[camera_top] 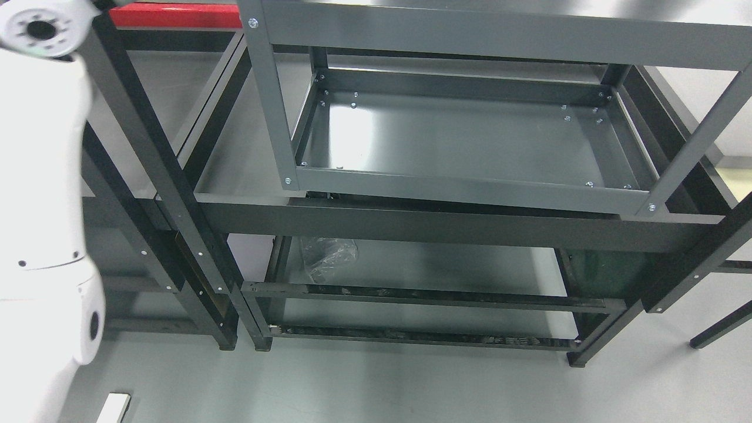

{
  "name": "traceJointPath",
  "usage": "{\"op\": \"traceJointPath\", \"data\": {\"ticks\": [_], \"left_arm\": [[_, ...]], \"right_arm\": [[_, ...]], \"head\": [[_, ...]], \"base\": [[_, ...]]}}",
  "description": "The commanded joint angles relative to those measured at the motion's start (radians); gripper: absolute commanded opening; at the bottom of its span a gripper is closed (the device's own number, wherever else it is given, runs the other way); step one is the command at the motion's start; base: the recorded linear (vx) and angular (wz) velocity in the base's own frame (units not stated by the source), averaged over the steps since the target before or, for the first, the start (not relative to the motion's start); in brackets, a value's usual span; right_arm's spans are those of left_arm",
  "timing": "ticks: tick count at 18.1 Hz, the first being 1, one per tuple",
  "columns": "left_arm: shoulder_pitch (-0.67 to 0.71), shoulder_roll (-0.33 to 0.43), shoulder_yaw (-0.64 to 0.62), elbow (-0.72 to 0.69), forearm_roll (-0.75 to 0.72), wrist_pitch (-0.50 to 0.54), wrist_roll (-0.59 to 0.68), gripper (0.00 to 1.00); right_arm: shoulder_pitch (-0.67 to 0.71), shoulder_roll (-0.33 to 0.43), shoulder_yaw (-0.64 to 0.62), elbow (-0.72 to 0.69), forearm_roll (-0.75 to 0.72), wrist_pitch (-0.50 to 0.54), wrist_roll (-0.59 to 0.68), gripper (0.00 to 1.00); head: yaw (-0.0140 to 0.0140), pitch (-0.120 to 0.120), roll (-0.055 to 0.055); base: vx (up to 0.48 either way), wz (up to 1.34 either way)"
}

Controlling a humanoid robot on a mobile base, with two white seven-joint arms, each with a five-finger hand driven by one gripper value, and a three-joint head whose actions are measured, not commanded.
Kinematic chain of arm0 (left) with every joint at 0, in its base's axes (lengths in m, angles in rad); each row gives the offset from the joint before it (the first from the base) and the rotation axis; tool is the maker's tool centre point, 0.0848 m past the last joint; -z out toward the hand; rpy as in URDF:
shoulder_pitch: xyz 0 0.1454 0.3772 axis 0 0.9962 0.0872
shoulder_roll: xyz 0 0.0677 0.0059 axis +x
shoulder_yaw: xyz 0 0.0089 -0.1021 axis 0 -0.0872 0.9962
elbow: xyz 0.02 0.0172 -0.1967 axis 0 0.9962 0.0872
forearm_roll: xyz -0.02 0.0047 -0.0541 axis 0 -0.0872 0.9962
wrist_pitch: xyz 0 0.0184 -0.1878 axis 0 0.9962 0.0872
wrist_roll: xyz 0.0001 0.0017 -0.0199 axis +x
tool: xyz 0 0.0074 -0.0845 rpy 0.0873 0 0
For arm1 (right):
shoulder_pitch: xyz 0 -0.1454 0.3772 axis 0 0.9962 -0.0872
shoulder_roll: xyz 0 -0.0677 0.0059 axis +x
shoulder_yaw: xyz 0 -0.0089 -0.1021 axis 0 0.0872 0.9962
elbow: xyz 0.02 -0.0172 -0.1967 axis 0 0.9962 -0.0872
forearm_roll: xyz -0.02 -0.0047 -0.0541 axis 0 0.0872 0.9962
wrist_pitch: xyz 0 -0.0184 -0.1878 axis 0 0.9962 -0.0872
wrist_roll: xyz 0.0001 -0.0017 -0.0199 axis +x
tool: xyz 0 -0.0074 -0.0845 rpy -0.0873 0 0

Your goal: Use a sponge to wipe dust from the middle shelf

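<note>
Left arm (44,194) at picture's left edge, hand unseen, grip unknowable; middle shelf (464,141) lies right of it, long axis left-right; no sponge visible.

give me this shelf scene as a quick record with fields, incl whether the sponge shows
view: head camera, looking down at metal racks
middle shelf: grey tray, bare, bolts at corners
sponge: not visible
left arm: white, along the picture's left edge; hand out of frame
right arm: not in view
lower shelf: crumpled plastic bag at its left end
floor: small white object at bottom left
</note>
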Motion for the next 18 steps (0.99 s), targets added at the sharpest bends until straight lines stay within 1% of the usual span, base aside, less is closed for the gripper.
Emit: {"op": "traceJointPath", "data": {"ticks": [1,3,4,5,7,9,13,15,18], "left_arm": [[-0.179,-0.204,-0.431,0.118,0.096,0.223,0.250,0.00],[-0.210,-0.204,-0.558,0.118,0.183,0.347,0.327,0.00],[-0.213,-0.204,-0.611,0.116,0.201,0.392,0.370,0.00],[-0.213,-0.204,-0.656,0.118,0.207,0.409,0.397,0.00],[-0.213,-0.204,-0.771,0.118,0.209,0.415,0.430,0.00],[-0.213,-0.204,-0.865,0.118,0.209,0.414,0.434,0.00],[-0.210,-0.204,-1.018,0.119,0.204,0.414,0.433,0.00],[-0.207,-0.204,-1.070,0.139,0.198,0.415,0.433,0.00],[-0.205,-0.204,-1.075,0.200,0.189,0.414,0.430,0.00]], "right_arm": [[0.001,-0.017,0.000,-0.017,0.000,0.001,-0.006,1.00],[0.000,-0.017,0.000,-0.017,0.000,0.001,-0.006,1.00],[0.000,-0.017,0.000,-0.017,0.000,0.001,-0.006,1.00],[0.000,-0.017,0.000,-0.017,0.000,0.001,-0.006,1.00],[0.000,-0.017,0.001,-0.017,0.000,0.001,-0.006,1.00],[0.000,-0.017,0.000,-0.017,0.000,0.001,-0.006,1.00],[0.000,-0.017,0.000,-0.017,0.000,0.001,-0.006,1.00],[0.000,-0.017,0.000,-0.017,0.000,0.001,-0.006,1.00],[0.000,-0.017,0.000,-0.017,0.000,0.001,-0.006,1.00]], "head": [[0.0000,0.000,0.000],[0.0000,0.000,0.000],[0.0000,0.000,0.000],[0.0000,0.000,0.000],[0.0000,0.000,0.000],[0.0000,0.000,0.000],[0.0000,0.000,0.000],[0.0000,0.000,0.000],[0.0000,0.000,0.000]], "base": [[0.000,0.00],[0.000,0.00],[0.000,0.00],[0.000,0.00],[0.000,0.00],[0.000,0.00],[0.000,0.00],[0.000,0.00],[0.000,0.00]]}}
